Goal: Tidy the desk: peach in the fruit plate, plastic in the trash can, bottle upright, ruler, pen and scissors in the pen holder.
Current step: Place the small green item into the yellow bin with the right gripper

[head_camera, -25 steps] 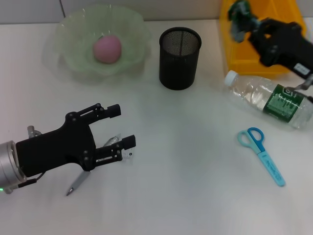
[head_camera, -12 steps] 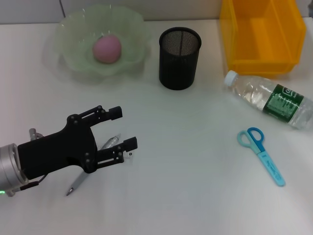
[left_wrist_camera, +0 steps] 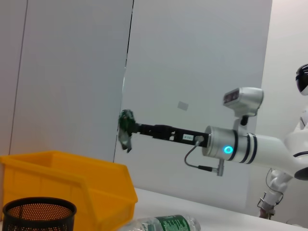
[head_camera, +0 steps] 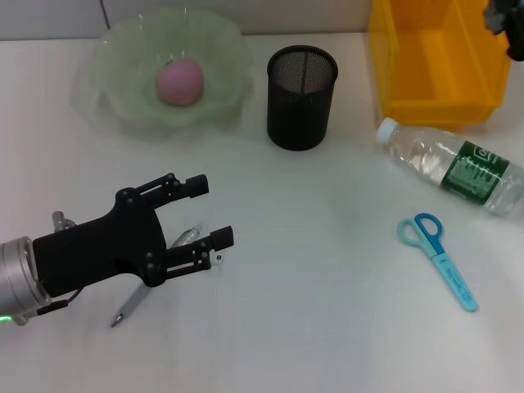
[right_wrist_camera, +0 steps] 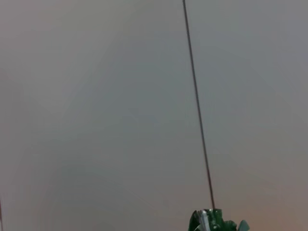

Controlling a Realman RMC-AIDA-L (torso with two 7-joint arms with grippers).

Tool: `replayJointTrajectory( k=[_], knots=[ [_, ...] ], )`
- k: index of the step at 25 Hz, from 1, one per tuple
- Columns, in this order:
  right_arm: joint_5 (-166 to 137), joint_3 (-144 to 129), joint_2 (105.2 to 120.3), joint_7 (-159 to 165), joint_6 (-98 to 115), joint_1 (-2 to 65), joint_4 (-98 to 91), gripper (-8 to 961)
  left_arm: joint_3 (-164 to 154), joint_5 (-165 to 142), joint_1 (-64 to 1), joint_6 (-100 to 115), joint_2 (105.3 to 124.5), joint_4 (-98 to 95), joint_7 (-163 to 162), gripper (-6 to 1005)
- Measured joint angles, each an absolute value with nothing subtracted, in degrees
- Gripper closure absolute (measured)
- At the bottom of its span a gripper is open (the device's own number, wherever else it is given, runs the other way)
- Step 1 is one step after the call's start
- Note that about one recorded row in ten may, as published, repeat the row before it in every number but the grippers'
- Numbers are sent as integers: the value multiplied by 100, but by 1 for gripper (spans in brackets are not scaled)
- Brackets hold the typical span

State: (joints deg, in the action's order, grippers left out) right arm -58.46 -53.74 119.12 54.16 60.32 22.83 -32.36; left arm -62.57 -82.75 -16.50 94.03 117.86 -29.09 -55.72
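My left gripper is open low over the front left of the desk, its body covering the middle of the silver-grey pen. The peach lies in the green fruit plate. My right gripper is raised high above the yellow trash can, shut on crumpled green plastic; the plastic also shows in the right wrist view. The bottle lies on its side. The scissors lie flat near it. The black pen holder stands mid-desk. I cannot make out the ruler.
The trash can stands at the far right, with a bit of the right arm at the head view's top right corner. Open tabletop lies between the pen and the scissors.
The right arm moved sideways over the trash can with the plastic, left the head view, and now shows only at the top right corner. The left gripper crept slightly right.
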Motion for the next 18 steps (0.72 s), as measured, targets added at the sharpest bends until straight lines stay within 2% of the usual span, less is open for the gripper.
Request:
replayJointTrajectory(
  k=[12, 18],
  knots=[
    [-6118, -5340, 11933, 5430, 5605, 2571, -3102, 806, -6258, -8276, -1656, 9403, 11786, -2909, -5572, 215],
    [-6117, -5363, 11937, 5440, 5600, 2573, -3087, 604, -6258, -8279, -1661, 9381, 11786, -2909, -5572, 215]
  ],
)
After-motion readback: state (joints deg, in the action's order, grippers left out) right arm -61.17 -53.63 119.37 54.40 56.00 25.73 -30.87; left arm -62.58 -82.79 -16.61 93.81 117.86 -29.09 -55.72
